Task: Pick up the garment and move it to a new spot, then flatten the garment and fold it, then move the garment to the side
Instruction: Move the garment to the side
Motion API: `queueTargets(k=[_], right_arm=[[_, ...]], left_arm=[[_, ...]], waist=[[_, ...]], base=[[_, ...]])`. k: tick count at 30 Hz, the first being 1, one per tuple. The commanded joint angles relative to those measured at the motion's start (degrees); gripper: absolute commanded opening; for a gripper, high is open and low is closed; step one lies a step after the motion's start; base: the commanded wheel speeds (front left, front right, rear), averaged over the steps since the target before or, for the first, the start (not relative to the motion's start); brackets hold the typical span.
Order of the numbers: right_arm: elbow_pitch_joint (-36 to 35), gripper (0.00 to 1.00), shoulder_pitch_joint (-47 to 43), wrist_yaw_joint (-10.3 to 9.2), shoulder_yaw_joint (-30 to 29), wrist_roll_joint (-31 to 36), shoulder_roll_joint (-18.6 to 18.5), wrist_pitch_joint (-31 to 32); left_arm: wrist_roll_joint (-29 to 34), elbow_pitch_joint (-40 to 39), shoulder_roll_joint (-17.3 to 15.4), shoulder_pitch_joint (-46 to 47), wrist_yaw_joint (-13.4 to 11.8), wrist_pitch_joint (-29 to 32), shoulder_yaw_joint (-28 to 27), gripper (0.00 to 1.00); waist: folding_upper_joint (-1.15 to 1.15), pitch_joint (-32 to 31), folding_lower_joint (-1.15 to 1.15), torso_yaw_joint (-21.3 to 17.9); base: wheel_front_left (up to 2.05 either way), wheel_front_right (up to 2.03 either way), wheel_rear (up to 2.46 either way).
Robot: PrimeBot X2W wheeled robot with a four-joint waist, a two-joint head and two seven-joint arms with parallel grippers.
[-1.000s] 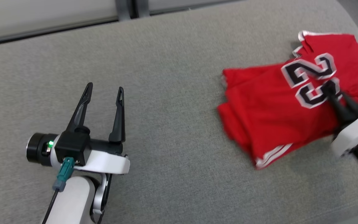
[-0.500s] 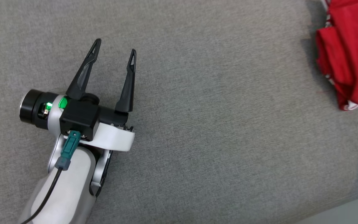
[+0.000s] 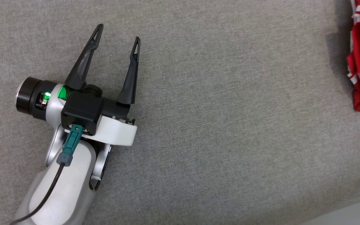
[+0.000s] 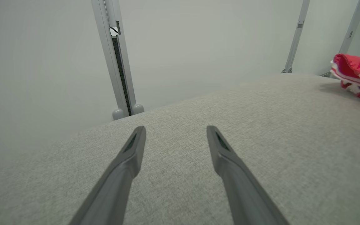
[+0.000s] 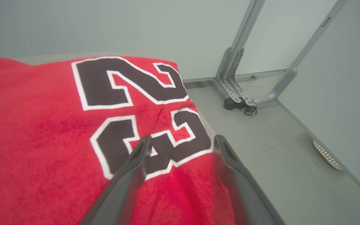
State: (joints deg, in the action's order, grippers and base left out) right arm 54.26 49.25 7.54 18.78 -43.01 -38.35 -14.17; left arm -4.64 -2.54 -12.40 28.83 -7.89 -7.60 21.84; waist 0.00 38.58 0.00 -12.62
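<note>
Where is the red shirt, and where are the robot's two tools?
red shirt (image 5: 36, 131): right wrist view, on its plain red cloth.
left tool (image 3: 118, 32): head view, midway between its open fingertips.
right tool (image 5: 182, 137): right wrist view, midway between its open fingertips.

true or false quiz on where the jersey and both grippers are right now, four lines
1. The left gripper is open, with nothing between its fingers. True.
2. The jersey is blue. False: it is red, with black numerals edged in white.
3. The jersey lies right beneath the left gripper. False: it lies off to the robot's right, while that gripper is over the bare grey surface.
4. The right gripper has its fingers spread, with the jersey's numerals showing between them. True.
</note>
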Motion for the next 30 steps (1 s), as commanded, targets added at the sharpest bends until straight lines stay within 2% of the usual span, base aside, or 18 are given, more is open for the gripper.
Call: queueTargets(k=[1, 3, 6, 10, 15, 21, 30], right_arm=[[0.0, 1.00, -1.1, -0.10, -0.4, -0.8, 0.5, -0.8], [-1.3, 1.00, -2.6, -0.10, -1.7, -1.7, 1.5, -1.0], [-6.8, 1.00, -6.4, -0.10, -6.5, 0.0, 2.6, -1.0], [-15.9, 1.00, -14.4, -0.10, -13.4, 4.7, 6.4, -1.0], [-28.3, 1.00, -24.7, -0.09, -19.2, 11.6, 13.2, -1.0], [-39.7, 1.00, -34.6, -0.08, -19.7, 17.8, 20.2, -1.0], [-46.3, 1.00, -41.1, -0.06, -17.8, 21.1, 23.0, -0.8]], left_arm=[[-0.1, 1.3, -0.5, -0.6, -0.1, 0.0, 0.3, 1.00], [-0.6, 2.0, -0.3, -1.7, -0.3, -0.4, 0.3, 1.00], [-1.5, 3.1, 0.1, -2.6, -0.1, -1.1, 0.5, 1.00], [-2.8, 5.0, 0.7, -4.7, -0.4, -2.0, 0.5, 1.00], [-4.6, 6.7, 1.1, -7.5, -0.8, -3.0, 0.2, 1.00], [-6.7, 8.7, 1.5, -11.2, -1.6, -4.2, -0.7, 1.00], [-9.1, 9.8, 2.3, -16.2, -3.3, -5.9, -2.3, 1.00]], waist=[[0.00, -1.3, 0.00, -0.6], [0.00, -3.1, 0.00, -1.2], [0.00, -5.9, 0.00, -2.0], [0.00, -10.2, 0.00, -2.7], [0.00, -14.7, 0.00, -2.1], [0.00, -19.6, 0.00, 0.5], [0.00, -24.3, 0.00, 5.9]], base=[[0.00, 0.00, 0.00], [0.00, 0.00, 0.00], [0.00, 0.00, 0.00], [0.00, 0.00, 0.00], [0.00, 0.00, 0.00], [0.00, 0.00, 0.00], [0.00, 0.00, 0.00]])
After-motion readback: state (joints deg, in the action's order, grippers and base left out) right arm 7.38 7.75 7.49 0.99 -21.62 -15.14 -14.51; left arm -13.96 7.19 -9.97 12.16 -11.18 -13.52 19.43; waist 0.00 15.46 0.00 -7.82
